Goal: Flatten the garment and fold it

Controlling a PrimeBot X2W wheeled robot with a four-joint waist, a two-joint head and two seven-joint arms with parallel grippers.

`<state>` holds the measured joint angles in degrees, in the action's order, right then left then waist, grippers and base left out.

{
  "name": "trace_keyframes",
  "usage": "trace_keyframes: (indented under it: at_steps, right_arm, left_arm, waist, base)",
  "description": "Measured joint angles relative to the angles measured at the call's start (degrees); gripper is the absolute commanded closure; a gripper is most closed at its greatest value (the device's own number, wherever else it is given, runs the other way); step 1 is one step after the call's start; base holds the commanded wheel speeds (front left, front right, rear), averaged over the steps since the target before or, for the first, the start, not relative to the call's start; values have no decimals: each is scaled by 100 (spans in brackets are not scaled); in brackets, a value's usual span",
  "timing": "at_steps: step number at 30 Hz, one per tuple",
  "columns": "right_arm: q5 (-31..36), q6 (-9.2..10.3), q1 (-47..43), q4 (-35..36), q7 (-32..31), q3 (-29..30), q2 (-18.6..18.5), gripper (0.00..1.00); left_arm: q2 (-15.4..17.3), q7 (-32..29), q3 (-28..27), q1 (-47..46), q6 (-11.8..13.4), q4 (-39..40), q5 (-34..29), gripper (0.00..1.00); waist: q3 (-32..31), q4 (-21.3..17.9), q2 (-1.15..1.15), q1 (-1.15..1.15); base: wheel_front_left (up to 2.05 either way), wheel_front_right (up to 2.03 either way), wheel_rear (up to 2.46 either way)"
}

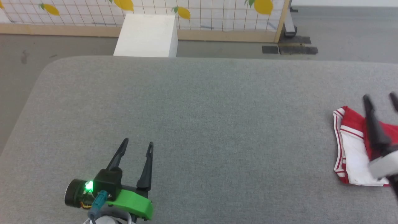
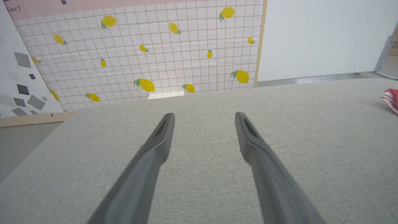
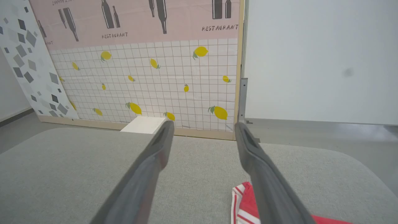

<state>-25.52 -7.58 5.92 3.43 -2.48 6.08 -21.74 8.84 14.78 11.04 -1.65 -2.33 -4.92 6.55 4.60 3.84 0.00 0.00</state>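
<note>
Grey padded surface (image 1: 199, 109) bearing the folded red-and-white garment (image 1: 351, 149). Right tool (image 1: 381, 96), fingers apart, hangs over the garment; left tool (image 1: 138, 143), fingers apart, sits well left of it. Beyond the garment, across the floor: white box (image 1: 146, 35) and lemon-print panel (image 1: 93, 12).

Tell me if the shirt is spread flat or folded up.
Folded up: the shirt lies as a small layered bundle, red cloth over white.

Red shirt (image 1: 351, 155) with a white short sleeve and red-and-white striped trim, lying in a flat folded bundle on the grey table (image 1: 199, 109). Toward the table's right side, well in from its far edge. White sleeve facing the table's middle, striped hem curling along that side, red cloth folded behind. Seemingly folded rather than crumpled, partly out of sight.
</note>
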Motion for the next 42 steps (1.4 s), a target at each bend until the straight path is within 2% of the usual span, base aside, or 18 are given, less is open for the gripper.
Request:
trace_keyframes:
  at_steps: [5, 13, 22, 42]
  right_arm:
    - [499, 0, -634, 260, 133, 9, 631, 0]
    - [1261, 0, -1427, 313, 521, -89, 1209, 0]
    - [1818, 0, -1887, 263, 802, 21, 1564, 0]
    - [1859, 0, -1902, 211, 804, 107, 1729, 0]
  left_arm:
    - [-2, -80, -130, 55, 94, -80, 166, 0]
    - [19, -157, -188, 174, 248, -151, 201, 0]
    - [130, -105, -37, 359, 247, -102, 70, 0]
    - [164, -51, 225, 497, 248, -134, -47, 0]
  waist:
    - [-173, 88, 0, 0]
    - [-307, 255, 0, 0]
    - [-411, 330, 0, 0]
    - [-437, 318, 0, 0]
  base:
    - [0, 0, 0]
    - [0, 0, 0]
    - [0, 0, 0]
    - [0, 0, 0]
